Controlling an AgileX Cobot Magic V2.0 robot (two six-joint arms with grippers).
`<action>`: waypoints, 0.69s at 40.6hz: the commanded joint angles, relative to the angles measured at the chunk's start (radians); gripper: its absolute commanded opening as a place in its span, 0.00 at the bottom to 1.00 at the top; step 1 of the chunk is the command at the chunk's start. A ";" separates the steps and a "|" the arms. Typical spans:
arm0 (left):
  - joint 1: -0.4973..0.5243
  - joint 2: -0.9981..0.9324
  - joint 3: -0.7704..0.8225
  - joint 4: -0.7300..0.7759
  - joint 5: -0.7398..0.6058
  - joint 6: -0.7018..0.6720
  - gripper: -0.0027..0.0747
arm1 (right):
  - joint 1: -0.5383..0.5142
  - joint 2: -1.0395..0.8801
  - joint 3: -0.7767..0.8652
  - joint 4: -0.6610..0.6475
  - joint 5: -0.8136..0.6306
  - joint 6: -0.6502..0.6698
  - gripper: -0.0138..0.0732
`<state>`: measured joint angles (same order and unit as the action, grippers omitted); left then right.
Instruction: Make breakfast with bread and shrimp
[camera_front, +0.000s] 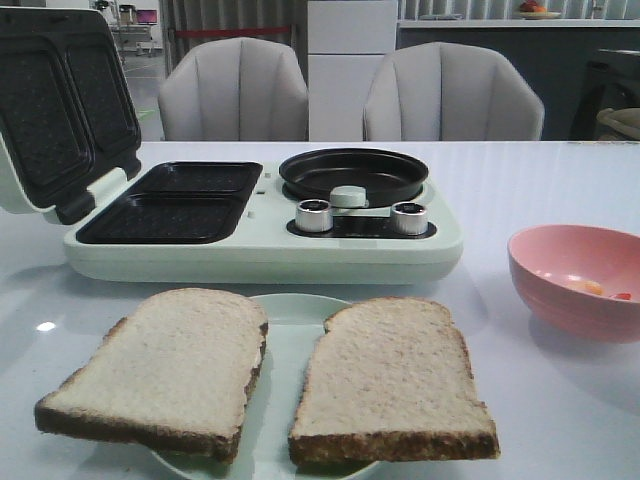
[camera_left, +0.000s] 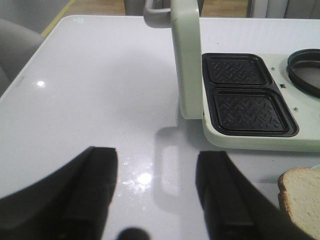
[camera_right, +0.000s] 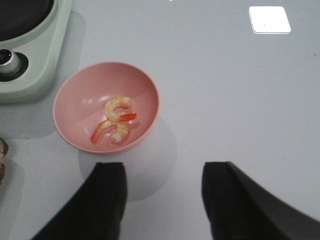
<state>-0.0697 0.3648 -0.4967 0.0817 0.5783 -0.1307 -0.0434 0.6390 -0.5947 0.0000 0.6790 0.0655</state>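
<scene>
The breakfast maker (camera_front: 262, 235) stands on the table (camera_front: 540, 180) and serves as the landmark. Its lid (camera_front: 62, 105) stands open at its left end. Two square trays (camera_front: 175, 203) sit in its left part, one behind the other; the round pan (camera_front: 353, 175) sits in its right part, with two knobs (camera_front: 361, 217) in front of the pan. In front of the maker lies a plate (camera_front: 290, 320) with two bread slices (camera_front: 268, 375) side by side on it. To the right of the maker stands a bowl (camera_front: 577, 280) with the shrimp (camera_right: 116, 121) in it.
</scene>
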 joint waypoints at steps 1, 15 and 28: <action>-0.006 0.018 -0.030 0.002 -0.073 0.008 0.72 | -0.004 0.015 -0.028 -0.016 -0.079 -0.012 0.78; -0.173 0.103 -0.036 0.006 -0.083 0.262 0.72 | -0.004 0.015 -0.028 -0.016 -0.072 -0.012 0.78; -0.628 0.287 -0.036 0.182 -0.075 0.612 0.72 | -0.004 0.015 -0.028 -0.016 -0.071 -0.012 0.78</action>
<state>-0.6018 0.6035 -0.4967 0.1883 0.5759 0.4177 -0.0434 0.6532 -0.5947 0.0000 0.6766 0.0615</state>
